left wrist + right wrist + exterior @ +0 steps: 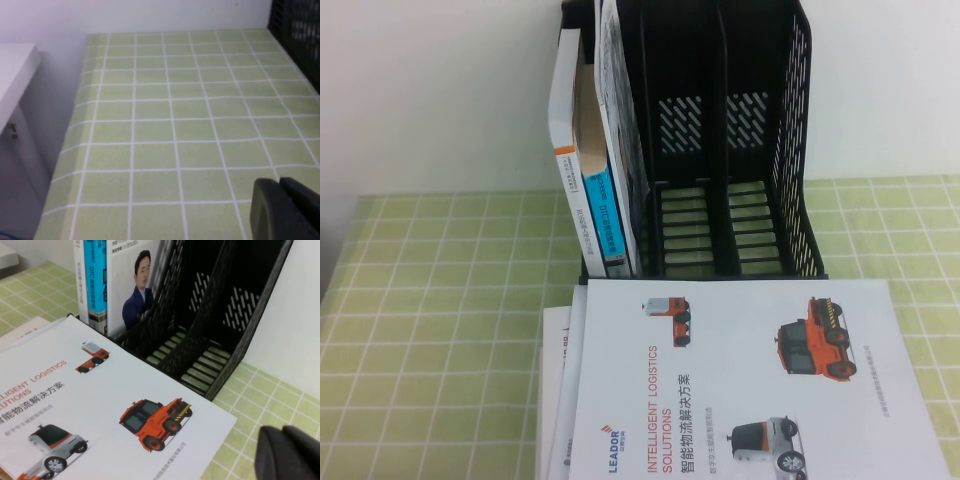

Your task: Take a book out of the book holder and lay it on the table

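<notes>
Table (440, 300), book (740, 380), both tools closed.

beside the right gripper (287, 452), the book (100, 405) looks like smooth glossy paper; the book holder (210, 315) matt black plastic; the table (265, 390) soft cloth.

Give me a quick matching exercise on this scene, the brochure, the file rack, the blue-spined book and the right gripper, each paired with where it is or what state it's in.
Things:
1. book
2. book holder
3. blue-spined book
4. right gripper

States:
A. standing upright in a slot at the rack's left end
B. shut, holding nothing, above the table by the brochure's corner
C. lying flat on the green checked cloth
D. two right-hand slots empty

Pairs: 1-C, 2-D, 3-A, 4-B
</notes>
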Available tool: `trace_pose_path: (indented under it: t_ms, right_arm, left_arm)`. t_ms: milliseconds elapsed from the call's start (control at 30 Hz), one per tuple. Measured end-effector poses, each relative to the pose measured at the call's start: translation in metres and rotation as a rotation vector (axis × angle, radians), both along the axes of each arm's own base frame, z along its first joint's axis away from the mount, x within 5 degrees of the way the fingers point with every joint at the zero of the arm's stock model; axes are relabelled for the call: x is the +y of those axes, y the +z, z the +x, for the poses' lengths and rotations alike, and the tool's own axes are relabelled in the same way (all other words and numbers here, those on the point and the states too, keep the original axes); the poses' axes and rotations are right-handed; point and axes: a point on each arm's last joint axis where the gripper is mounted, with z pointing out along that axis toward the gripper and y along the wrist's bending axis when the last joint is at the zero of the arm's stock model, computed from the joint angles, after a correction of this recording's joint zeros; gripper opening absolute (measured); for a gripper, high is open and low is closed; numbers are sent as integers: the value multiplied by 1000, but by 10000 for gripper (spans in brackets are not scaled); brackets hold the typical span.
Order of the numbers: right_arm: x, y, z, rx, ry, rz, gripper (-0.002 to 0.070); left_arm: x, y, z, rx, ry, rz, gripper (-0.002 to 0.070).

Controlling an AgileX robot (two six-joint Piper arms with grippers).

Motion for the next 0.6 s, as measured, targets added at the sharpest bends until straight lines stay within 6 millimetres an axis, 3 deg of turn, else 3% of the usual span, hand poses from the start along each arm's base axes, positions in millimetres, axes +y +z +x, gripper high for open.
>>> trace_pose_path:
  t_ms: [133, 367, 600]
  right_arm:
    - [-4, 0, 1, 0, -40, 8, -1]
    - [-21, 0, 6, -3, -255, 15, -1]
    - [-55, 2, 5, -27, -673, 8, -1]
  left_arm:
    - [2, 0, 0, 0, 37, 0, -2]
    - [2, 0, 0, 0, 41, 0, -2]
    - [2, 0, 0, -2, 41, -2, -2]
